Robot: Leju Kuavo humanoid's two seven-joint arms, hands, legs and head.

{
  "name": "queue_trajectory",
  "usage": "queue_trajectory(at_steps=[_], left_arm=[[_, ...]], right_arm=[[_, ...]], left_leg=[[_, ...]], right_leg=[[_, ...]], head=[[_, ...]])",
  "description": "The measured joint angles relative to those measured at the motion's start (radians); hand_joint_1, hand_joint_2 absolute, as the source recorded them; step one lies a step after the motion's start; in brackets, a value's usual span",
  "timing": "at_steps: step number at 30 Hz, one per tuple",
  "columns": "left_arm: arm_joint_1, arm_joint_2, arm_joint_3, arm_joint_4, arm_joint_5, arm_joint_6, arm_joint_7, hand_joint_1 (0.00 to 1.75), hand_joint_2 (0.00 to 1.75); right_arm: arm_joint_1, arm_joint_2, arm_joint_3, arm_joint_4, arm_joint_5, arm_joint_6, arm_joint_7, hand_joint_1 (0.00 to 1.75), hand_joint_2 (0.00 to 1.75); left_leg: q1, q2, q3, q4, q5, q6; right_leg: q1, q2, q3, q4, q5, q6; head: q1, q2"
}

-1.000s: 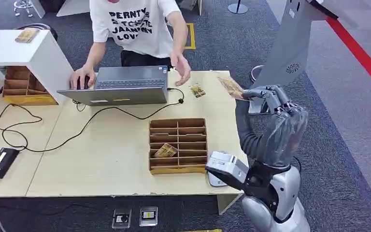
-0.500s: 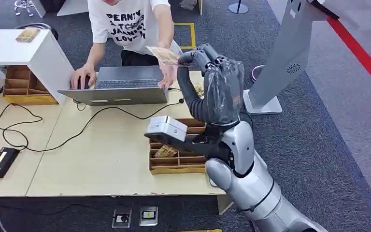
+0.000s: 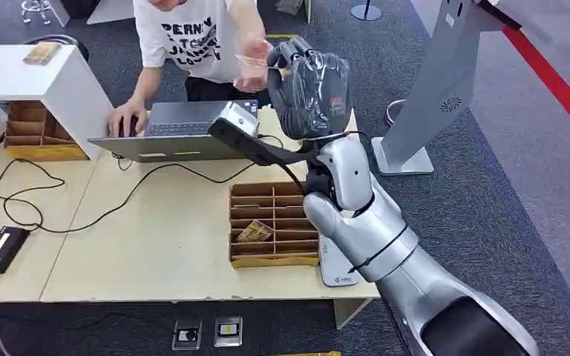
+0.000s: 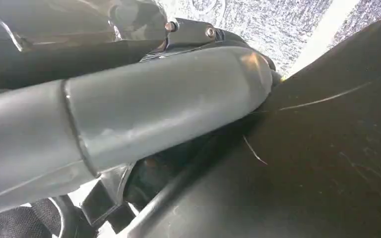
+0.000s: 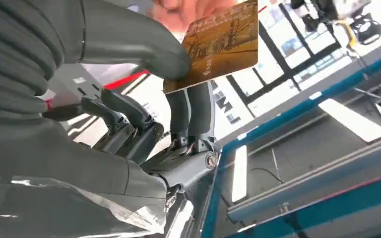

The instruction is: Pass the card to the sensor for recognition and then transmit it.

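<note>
Pinching a brown-and-gold rectangular card [image 5: 218, 44] between its thick grey thumb and dark fingers, the plastic-wrapped right hand [image 3: 308, 78] is raised in the upper centre of the head view, where the card [image 3: 251, 61] looks blurred against a person's hand [image 3: 249, 65]. That person's hand touches the card's far edge, though its grip is hard to make out. Whether the left hand [image 4: 129, 124] holds anything cannot be told, its fingers being cut off in the wrist view.
</note>
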Motion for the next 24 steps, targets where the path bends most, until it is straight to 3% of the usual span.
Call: queue_trajectory(at_steps=[12,14,24], left_arm=[[0.001,0.000,0.000,0.000,0.002,0.000,0.000,0.00,0.00],[0.002,0.000,0.000,0.000,0.003,0.000,0.000,0.00,0.00],[0.005,0.003,0.000,0.000,0.011,0.003,-0.001,0.00,0.00]], right_arm=[[-0.045,0.007,0.017,0.183,0.013,0.005,0.009,1.75,1.75],[-0.045,0.007,0.019,0.204,0.021,0.011,0.009,0.03,1.75],[-0.037,0.010,0.045,0.253,0.046,0.041,0.026,0.00,1.75]], left_leg=[[0.000,0.000,0.001,0.000,0.000,0.000],[0.000,0.000,0.001,0.000,0.001,0.000],[0.000,0.000,0.000,0.000,0.000,0.000]], right_leg=[[0.000,0.000,0.000,0.000,0.000,0.000],[0.000,0.000,0.000,0.000,0.000,0.000],[0.000,0.001,0.000,0.000,0.000,0.000]], head=[[0.000,0.000],[0.000,0.000],[0.001,0.000]])
